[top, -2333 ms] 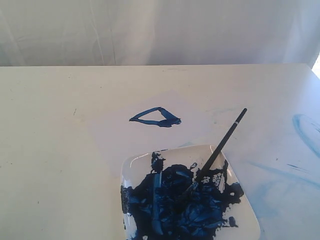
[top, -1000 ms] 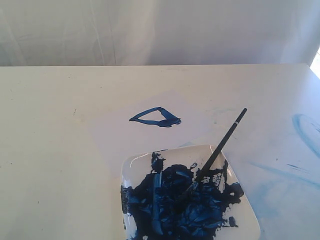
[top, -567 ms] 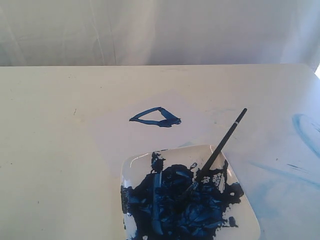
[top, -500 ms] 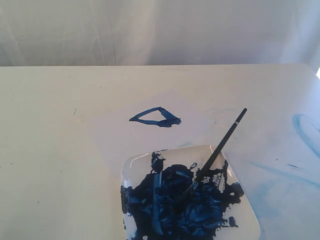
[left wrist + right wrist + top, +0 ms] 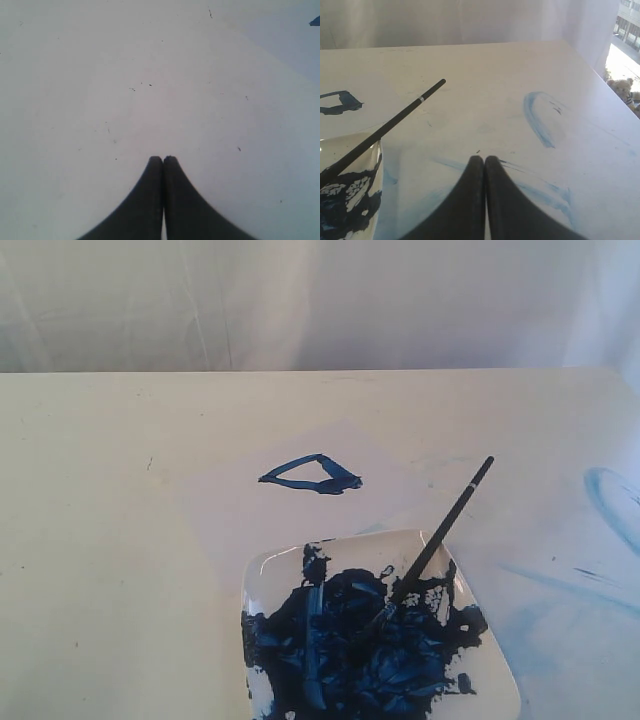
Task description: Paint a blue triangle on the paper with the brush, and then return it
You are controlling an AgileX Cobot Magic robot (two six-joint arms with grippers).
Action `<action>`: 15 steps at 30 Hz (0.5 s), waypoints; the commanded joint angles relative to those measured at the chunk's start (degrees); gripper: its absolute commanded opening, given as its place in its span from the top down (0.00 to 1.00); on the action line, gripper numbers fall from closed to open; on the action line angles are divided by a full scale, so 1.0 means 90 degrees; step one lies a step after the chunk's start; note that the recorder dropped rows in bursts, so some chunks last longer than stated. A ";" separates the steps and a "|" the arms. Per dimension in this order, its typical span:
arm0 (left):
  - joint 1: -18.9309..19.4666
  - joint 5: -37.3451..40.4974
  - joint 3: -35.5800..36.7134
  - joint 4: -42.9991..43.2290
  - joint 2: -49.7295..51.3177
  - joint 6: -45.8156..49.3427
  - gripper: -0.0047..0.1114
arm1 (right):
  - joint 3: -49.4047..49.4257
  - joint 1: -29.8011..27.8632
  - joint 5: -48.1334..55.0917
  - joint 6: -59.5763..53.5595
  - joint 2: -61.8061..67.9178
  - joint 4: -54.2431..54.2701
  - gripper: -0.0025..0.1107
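A small dark-blue triangle (image 5: 312, 475) is painted on the pale paper (image 5: 240, 510) at the table's middle. The black brush (image 5: 440, 530) leans on the plate's rim, bristles down in the paint, handle end pointing up and away. The right wrist view shows the brush (image 5: 385, 127) and a corner of the triangle (image 5: 340, 102). My right gripper (image 5: 484, 159) is shut and empty over smeared table. Over bare table, away from the paper, my left gripper (image 5: 163, 159) is shut with nothing in it. Neither gripper appears in the exterior view.
A square white plate (image 5: 490, 665) with a big dark-blue paint blob (image 5: 370, 650) sits at the front. Faint light-blue smears (image 5: 610, 505) mark the table on the right. The table's right edge (image 5: 600, 75) drops off near a window.
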 commanded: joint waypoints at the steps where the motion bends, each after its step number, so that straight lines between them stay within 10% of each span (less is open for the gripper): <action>1: 0.0043 0.0049 0.0042 0.0008 -0.0022 0.0000 0.96 | -0.0004 -0.0035 -0.0059 0.0000 -0.0038 0.0000 0.98; 15: 0.0461 0.0049 0.0042 0.0020 -0.0022 0.0000 0.96 | -0.0004 -0.0035 -0.0046 0.0000 -0.0038 0.0000 0.98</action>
